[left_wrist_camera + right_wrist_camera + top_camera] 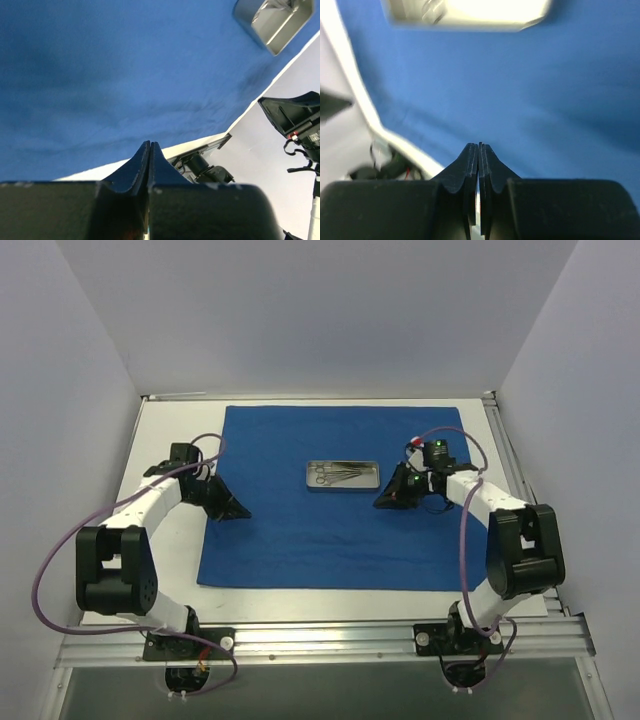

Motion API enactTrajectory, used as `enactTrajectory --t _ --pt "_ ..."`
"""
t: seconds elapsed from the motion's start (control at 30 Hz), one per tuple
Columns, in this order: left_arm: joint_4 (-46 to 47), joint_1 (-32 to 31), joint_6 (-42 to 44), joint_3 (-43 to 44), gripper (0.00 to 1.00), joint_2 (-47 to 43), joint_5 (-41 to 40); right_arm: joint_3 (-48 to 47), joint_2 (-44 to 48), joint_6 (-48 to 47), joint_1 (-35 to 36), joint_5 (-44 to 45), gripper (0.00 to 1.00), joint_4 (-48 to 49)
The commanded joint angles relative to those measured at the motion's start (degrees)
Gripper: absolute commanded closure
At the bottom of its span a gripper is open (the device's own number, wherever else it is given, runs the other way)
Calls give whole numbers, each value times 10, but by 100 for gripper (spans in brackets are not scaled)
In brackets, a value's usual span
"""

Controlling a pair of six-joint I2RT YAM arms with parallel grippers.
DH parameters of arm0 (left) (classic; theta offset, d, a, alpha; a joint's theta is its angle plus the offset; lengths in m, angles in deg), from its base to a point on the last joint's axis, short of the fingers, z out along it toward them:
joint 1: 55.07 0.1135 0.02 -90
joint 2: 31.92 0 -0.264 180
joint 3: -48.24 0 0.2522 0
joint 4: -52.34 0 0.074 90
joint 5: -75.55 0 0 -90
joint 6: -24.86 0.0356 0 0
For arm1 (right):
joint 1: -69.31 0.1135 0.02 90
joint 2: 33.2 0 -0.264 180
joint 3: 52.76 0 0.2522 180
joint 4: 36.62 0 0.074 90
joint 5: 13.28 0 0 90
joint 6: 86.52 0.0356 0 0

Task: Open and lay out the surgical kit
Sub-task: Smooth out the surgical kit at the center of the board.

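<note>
Pinching nothing: left gripper [150, 145] fully closed, right gripper [479, 146] fully closed, both over blue cloth [300, 540].

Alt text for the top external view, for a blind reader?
A blue cloth lies spread flat, a metal tray of silver instruments near its middle. The left arm and right arm reach in from either side, jaws shut.

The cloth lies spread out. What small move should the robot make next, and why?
Probably move the right gripper toward the metal tray and open it. The blue cloth already lies flat, this gripper is shut and empty, and the silver instruments still sit in the tray, nearest the right arm.
</note>
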Motion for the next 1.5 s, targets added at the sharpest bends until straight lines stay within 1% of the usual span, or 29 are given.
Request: enactTrajectory --t 0.0,0.1,0.2,0.23,0.3,0.33,0.4,0.47,0.5,0.6,0.67,0.7,0.73,0.8,0.83,0.87,0.93,0.97,1.0,1.07,1.1,1.13,1.2,1.23,1.27,1.33,1.37,1.4,1.47 --pt "-87 0 29 31 98 -7 -12 -12 -3 -21 47 -104 100 -18" --pt "-98 1 18 18 98 -4 -47 1 -21 -32 59 -123 100 2" --pt "-135 3 23 13 98 42 -75 37 -45 -47 59 -160 100 28" --pt "-147 1 32 13 98 73 -100 47 -69 -53 59 -165 100 32" --pt "-175 1 39 5 98 99 -120 79 -92 -38 60 -155 100 50" --pt "-186 3 43 4 98 122 -131 84 -115 -24 61 -151 100 55" --pt "-202 5 43 -2 98 139 -155 95 -129 -22 63 -142 100 51" --pt "-191 5 39 -25 98 150 -168 101 -135 -35 66 -112 100 23" --pt "-188 7 35 -35 98 152 -167 102 -137 -39 66 -69 100 -15" --pt "-172 8 17 -73 98 147 -148 121 -140 -39 66 -42 100 -62" --pt "-182 9 15 -80 98 137 -152 130 -110 -32 66 -24 100 -82" --pt "-184 9 15 -80 98 130 -157 125 -94 -33 66 -10 100 -120" --pt "-192 10 19 -77 98 120 -161 116 -62 -37 66 21 100 -140" --pt "-215 11 24 -53 98 107 -172 87 -33 -53 66 41 100 -186" --pt "-221 11 30 -41 98 94 -186 47 -19 -57 66 46 100 -194" --pt "-238 11 33 -7 98 88 -196 26 -17 -63 66 46 99 -201" --pt "-257 11 42 37 98 82 -224 -31 -31 -76 66 32 98 -210" --pt "-260 10 47 59 98 81 -226 -44 -40 -78 66 8 98 -208" --pt "-263 9 59 101 98 82 -229 -55 -48 -78 68 -6 98 -195" --pt "-264 5 70 137 98 85 -229 -71 -79 -77 71 -42 98 -173" --pt "-258 3 83 160 98 87 -223 -73 -100 -76 75 -79 98 -151" --pt "-236 0 89 168 98 90 -214 -77 -110 -77 79 -90 98 -143" --pt "-200 -9 107 169 98 107 -149 -94 -143 -82 94 -116 99 -124" --pt "-167 -12 108 165 98 115 -122 -101 -152 -86 99 -121 99 -117" --pt "-154 -16 107 162 98 124 -91 -112 -161 -86 103 -121 99 -110" --pt "-131 -34 99 154 98 152 -87 -113 -187 -77 107 -105 99 -90" --pt "-131 -38 94 152 98 163 -96 -110 -195 -76 105 -103 100 -81" --pt "-132 -38 84 148 98 181 -122 -101 -207 -75 104 -95 100 -74" --pt "-135 -31 76 137 98 199 -146 -92 -212 -85 91 -59 100 -86"
